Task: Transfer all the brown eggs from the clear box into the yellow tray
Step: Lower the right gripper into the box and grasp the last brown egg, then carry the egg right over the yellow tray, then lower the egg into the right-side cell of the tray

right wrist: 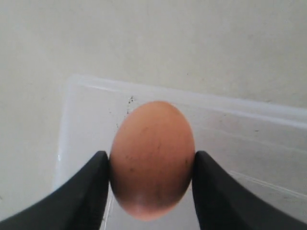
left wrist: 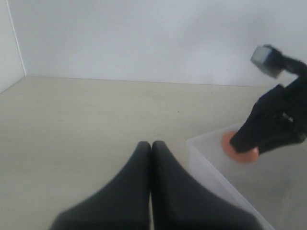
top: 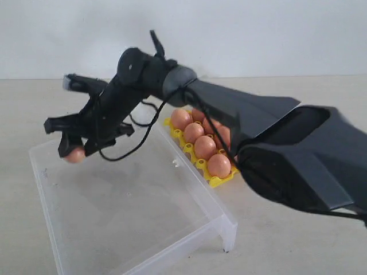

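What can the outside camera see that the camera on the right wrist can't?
Only the exterior view shows the yellow tray beside the clear box, with brown eggs already seated in it, and the long black arm. Only the right wrist view shows the faint dark speckles on the held egg and both fingers pressed against its sides. Both show the right gripper closed on that one egg at a corner of the clear box.

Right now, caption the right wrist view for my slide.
Black fingers grip a speckled orange-brown oval egg, clear frosted plastic box behind.
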`<action>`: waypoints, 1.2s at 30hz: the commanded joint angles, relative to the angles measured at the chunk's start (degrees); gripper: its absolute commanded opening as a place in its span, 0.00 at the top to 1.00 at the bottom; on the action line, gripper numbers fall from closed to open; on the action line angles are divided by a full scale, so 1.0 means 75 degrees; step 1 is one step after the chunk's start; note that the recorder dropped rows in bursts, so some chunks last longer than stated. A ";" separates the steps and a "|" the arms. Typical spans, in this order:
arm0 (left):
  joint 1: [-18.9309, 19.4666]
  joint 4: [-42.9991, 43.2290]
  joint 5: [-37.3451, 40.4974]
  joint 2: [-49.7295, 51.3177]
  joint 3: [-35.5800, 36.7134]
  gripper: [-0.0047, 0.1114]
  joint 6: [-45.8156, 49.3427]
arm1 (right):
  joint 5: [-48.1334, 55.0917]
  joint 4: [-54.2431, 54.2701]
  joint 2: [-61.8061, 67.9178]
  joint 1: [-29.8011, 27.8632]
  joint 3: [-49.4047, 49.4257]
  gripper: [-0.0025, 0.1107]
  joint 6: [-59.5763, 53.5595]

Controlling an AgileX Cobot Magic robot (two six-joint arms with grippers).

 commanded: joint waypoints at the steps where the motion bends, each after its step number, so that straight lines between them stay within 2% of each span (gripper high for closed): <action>1: -0.0025 -0.0041 0.0000 -0.0022 -0.0032 1.00 0.0004 | 0.0704 -0.0507 -0.1197 -0.0258 -0.0021 0.98 -0.0684; 3: -0.0025 -0.0041 0.0000 -0.0022 -0.0032 1.00 0.0004 | 0.0896 -0.1003 -0.1584 -0.0258 0.0025 0.98 -0.0775; 7: -0.0025 -0.0041 0.0000 -0.0022 -0.0032 1.00 0.0004 | 0.0096 -0.0923 -0.2663 -0.0258 0.0773 0.98 -0.1364; 11: -0.0025 -0.0041 0.0000 -0.0022 -0.0032 1.00 0.0004 | -0.1275 -0.0934 -0.4202 -0.0258 0.2688 0.98 -0.2044; 17: -0.0025 -0.0041 0.0000 -0.0022 -0.0032 1.00 0.0004 | -0.5846 -0.0914 -0.7437 -0.0405 0.8151 0.98 -0.3378; 18: -0.0025 -0.0041 0.0000 -0.0022 -0.0032 1.00 0.0004 | -0.8247 -0.0914 -0.8667 -0.0405 1.0142 0.98 -0.3502; 19: -0.0025 -0.0041 0.0000 -0.0022 -0.0032 1.00 0.0004 | -0.9718 -0.0880 -0.9192 -0.0405 1.1098 0.98 -0.3485; 20: -0.0025 -0.0041 0.0000 -0.0022 -0.0032 1.00 0.0004 | -1.2538 -0.0414 -0.9955 -0.0445 1.2791 0.98 -0.3365; 22: -0.0025 -0.0041 0.0000 -0.0022 -0.0032 1.00 0.0004 | -1.5523 0.0926 -1.0408 -0.0706 1.4370 0.98 -0.2716; 23: -0.0025 -0.0041 0.0000 -0.0022 -0.0032 1.00 0.0004 | -1.5597 0.1302 -1.0442 -0.0938 1.4702 0.98 -0.2673; 25: -0.0025 -0.0041 0.0000 -0.0022 -0.0032 1.00 0.0004 | -1.3635 0.1364 -1.0410 -0.2158 1.5119 0.98 -0.2175; 26: -0.0025 -0.0041 0.0000 -0.0022 -0.0032 1.00 0.0004 | -1.1506 -0.0453 -1.0168 -0.3238 1.5032 0.98 -0.0816; 27: -0.0025 -0.0041 0.0000 -0.0022 -0.0032 1.00 0.0004 | -1.0207 -0.3363 -0.9865 -0.3975 1.4744 0.98 0.1217; 29: -0.0025 -0.0041 0.0000 -0.0022 -0.0032 1.00 0.0004 | -0.9584 -0.7313 -0.9458 -0.4433 1.4277 0.98 0.3998; 30: -0.0025 -0.0041 0.0000 -0.0022 -0.0032 1.00 0.0004 | -0.9636 -0.9811 -0.9234 -0.4659 1.4044 0.98 0.6124; 31: -0.0025 -0.0041 0.0000 -0.0022 -0.0032 1.00 0.0004 | -1.0323 -1.3486 -0.8942 -0.4852 1.3791 0.98 0.8420; 32: -0.0025 -0.0041 0.0000 -0.0022 -0.0032 1.00 0.0004 | -1.2134 -1.7116 -0.8568 -0.5197 1.3399 0.98 1.1163; 33: -0.0025 -0.0041 0.0000 -0.0022 -0.0032 1.00 0.0004 | -1.3586 -1.8381 -0.8228 -0.5396 1.3018 0.98 1.2440; 34: -0.0025 -0.0041 0.0000 -0.0022 -0.0032 1.00 0.0004 | -1.4681 -1.8381 -0.7817 -0.5550 1.2790 0.98 1.2391; 35: -0.0025 -0.0041 0.0000 -0.0022 -0.0032 1.00 0.0004 | -1.4830 -1.8381 -0.7579 -0.5642 1.2677 0.98 1.2198; 36: -0.0025 -0.0041 0.0000 -0.0022 -0.0032 1.00 0.0004 | -1.4335 -1.8381 -0.7396 -0.5659 1.2595 0.98 1.2180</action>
